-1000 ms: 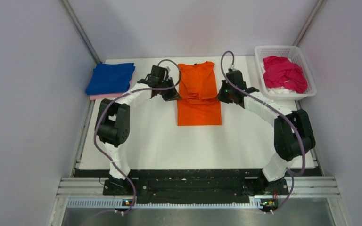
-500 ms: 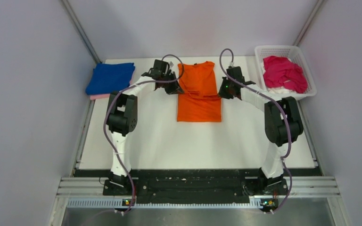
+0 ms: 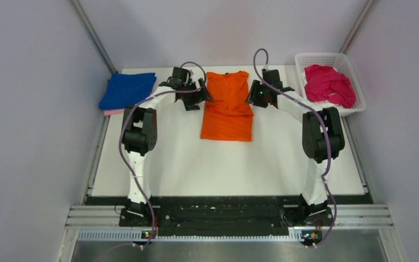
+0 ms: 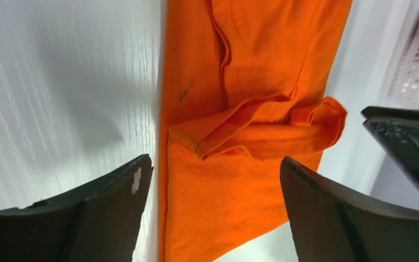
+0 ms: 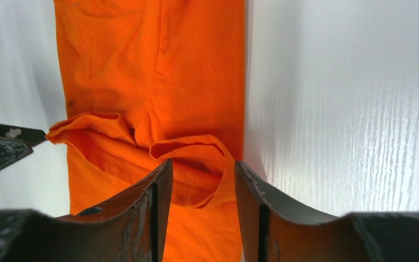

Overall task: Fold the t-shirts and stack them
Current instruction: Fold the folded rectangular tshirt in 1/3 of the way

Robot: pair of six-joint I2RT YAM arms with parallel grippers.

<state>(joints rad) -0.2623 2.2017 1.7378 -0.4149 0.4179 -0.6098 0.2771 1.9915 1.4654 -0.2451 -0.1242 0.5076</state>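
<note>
Far to the left of the orange t-shirt [image 3: 227, 117], at the table's [image 3: 196, 164] far left corner, a folded royal blue t-shirt [image 3: 128, 90] sat on top of a pale pink t-shirt [image 3: 114, 112], of which only a thin edge showed along the near side.

Just beside the orange t-shirt's left edge hung the left gripper [image 3: 198, 99], level with the shirt's chest. In the left wrist view its fingers [image 4: 114, 202] stood wide apart with nothing between them; the cloth lay below, untouched.

The orange t-shirt itself lay flat on the white table between the two grippers, neck towards the far wall. Its sides were tucked in to make a narrow strip, and a loose, rumpled fold of cloth ran across its middle. A small dark speck showed on the fabric near the left edge in the left wrist view.

Just beside the orange t-shirt's right edge hung the right gripper [image 3: 254, 97], also level with the chest. Its fingers [image 5: 142, 202] were parted, though more narrowly than the left pair, and the right end of the rumpled fold showed in the gap; they were not pressed together on it.

Well to the right of the orange t-shirt, in the table's far right corner, stood a white lattice basket [image 3: 299, 61] holding a crumpled magenta t-shirt [image 3: 328, 84].
</note>
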